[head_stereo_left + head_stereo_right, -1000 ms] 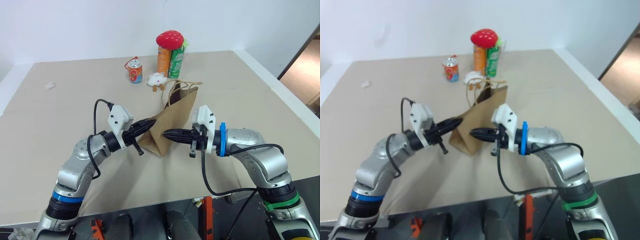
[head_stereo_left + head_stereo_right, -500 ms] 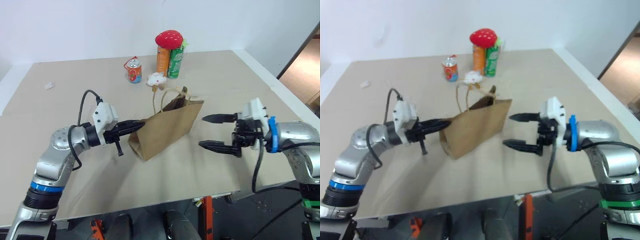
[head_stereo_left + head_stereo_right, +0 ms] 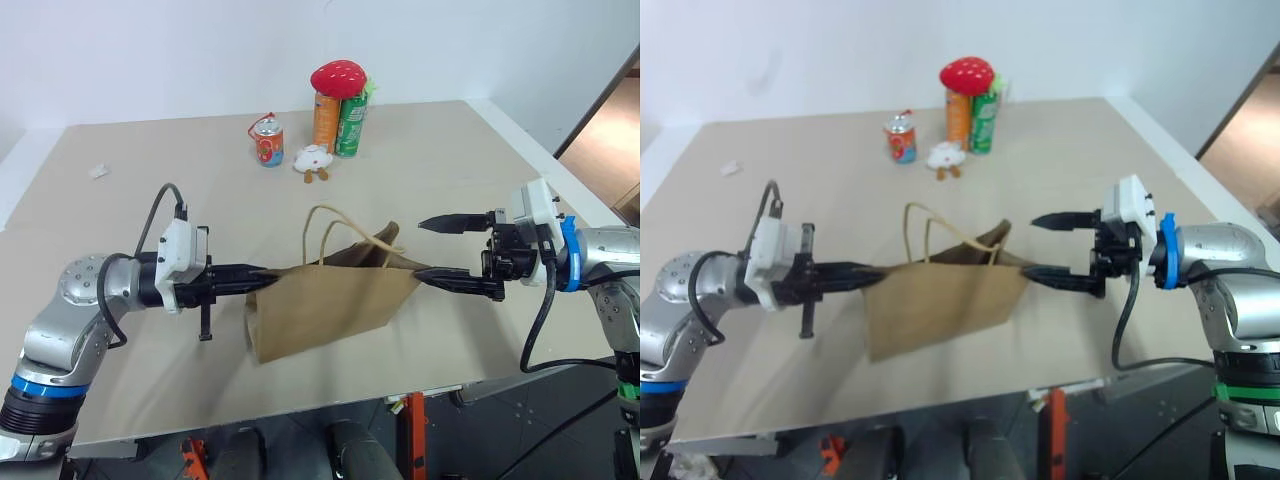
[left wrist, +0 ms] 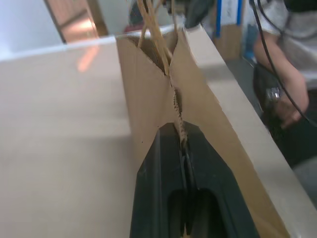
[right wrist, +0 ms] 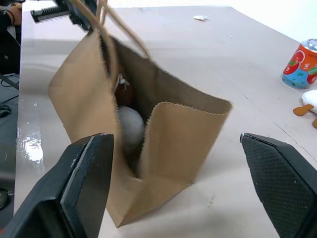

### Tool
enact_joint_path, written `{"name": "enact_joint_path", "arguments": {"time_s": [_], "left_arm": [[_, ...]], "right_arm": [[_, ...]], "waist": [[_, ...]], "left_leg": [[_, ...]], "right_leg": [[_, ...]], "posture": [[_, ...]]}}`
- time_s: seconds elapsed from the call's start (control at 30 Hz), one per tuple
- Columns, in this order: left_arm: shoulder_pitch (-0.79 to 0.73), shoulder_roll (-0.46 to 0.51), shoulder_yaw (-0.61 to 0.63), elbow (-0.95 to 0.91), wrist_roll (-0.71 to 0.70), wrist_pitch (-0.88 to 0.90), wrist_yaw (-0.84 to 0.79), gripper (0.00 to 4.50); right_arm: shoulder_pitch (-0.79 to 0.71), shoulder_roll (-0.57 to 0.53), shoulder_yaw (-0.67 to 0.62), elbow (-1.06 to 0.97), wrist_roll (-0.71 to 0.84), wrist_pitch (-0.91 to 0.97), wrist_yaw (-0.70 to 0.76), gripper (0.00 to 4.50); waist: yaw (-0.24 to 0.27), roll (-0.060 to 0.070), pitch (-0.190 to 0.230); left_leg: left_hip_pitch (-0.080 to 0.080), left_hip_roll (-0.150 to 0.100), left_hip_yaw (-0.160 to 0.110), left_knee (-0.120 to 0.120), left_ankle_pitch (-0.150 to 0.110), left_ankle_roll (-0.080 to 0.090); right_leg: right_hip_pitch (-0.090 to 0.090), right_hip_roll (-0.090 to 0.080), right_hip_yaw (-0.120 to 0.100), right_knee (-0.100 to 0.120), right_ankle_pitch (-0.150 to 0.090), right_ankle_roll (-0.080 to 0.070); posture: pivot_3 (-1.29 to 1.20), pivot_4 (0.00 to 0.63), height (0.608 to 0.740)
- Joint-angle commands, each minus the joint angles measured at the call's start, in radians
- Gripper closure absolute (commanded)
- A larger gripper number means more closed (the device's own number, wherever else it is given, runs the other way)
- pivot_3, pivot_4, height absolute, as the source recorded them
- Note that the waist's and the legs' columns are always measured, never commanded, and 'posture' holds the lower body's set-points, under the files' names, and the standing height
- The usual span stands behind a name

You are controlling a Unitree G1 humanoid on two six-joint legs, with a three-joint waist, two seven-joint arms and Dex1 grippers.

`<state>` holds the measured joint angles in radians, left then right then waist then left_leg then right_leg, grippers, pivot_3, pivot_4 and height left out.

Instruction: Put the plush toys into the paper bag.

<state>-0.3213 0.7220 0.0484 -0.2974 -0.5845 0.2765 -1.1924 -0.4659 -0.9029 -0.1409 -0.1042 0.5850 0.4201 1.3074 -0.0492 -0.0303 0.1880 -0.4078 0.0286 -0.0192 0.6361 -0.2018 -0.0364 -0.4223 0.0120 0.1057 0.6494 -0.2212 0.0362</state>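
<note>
Right wrist view: paper bag, left pincer-pinched, holds pale plush; right pincer agape.

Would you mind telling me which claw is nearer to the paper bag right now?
Left. The left claw is shut on the paper bag at its edge, while the right claw is open just beside the bag's opposite end.

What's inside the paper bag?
Through the bag's open mouth you can see a pale rounded plush and something brownish above it. The bag's walls hide the rest.
</note>
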Motion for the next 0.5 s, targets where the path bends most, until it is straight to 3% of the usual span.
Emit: {"name": "enact_joint_path", "arguments": {"time_s": [0.03,0.1,0.17,0.23,0.4,0.5], "left_arm": [[0.01,0.018,-0.001,0.003,0.046,-0.056,-0.017,4.5],[0.017,0.023,0.005,0.011,0.064,-0.062,-0.01,4.5],[0.016,0.033,0.032,0.004,0.039,-0.023,0.005,3.97],[0.01,0.042,0.069,-0.02,-0.027,0.045,0.027,3.3],[-0.017,0.066,0.179,-0.095,-0.239,0.261,0.136,1.02],[-0.025,0.074,0.234,-0.12,-0.323,0.344,0.213,0.08]], "right_arm": [[-0.01,-0.015,-0.03,-0.034,0.028,0.014,0.0,0.09],[-0.015,-0.016,-0.03,-0.031,0.031,0.021,0.001,0.09],[-0.021,-0.016,-0.033,-0.025,0.039,0.031,0.0,0.0],[-0.036,-0.013,-0.037,-0.014,0.045,0.04,-0.009,0.0],[-0.092,0.002,-0.049,0.053,0.052,0.06,-0.037,0.0],[-0.131,0.014,-0.054,0.106,0.054,0.067,-0.057,0.0]], "waist": [[0.0,0.0,0.0],[0.001,0.0,0.0],[0.001,0.0,0.0],[0.0,0.0,0.0],[-0.002,0.0,0.0],[-0.001,0.0,0.0]], "left_leg": [[0.0,0.0,0.0,0.0,0.0,0.0],[0.0,0.0,0.001,0.001,0.0,0.0],[0.0,0.0,0.001,0.001,0.0,0.0],[0.0,0.0,0.001,0.001,0.0,0.0],[0.0,0.0,0.001,0.001,0.0,0.0],[0.0,0.0,0.001,0.001,0.0,0.0]], "right_leg": [[0.0,0.0,0.0,0.0,-0.001,-0.001],[0.0,-0.001,0.001,0.0,-0.001,-0.001],[0.0,-0.001,0.001,0.0,0.0,-0.001],[0.0,0.0,0.001,0.0,0.001,0.001],[0.0,0.0,0.001,0.0,0.001,0.001],[0.0,0.0,0.001,0.0,0.002,0.003]], "posture": [[0.0,0.15,0.74],[0.0,0.15,0.74],[0.0,0.15,0.74],[0.0,0.15,0.74],[0.0,0.15,0.74],[0.0,0.15,0.74]]}}
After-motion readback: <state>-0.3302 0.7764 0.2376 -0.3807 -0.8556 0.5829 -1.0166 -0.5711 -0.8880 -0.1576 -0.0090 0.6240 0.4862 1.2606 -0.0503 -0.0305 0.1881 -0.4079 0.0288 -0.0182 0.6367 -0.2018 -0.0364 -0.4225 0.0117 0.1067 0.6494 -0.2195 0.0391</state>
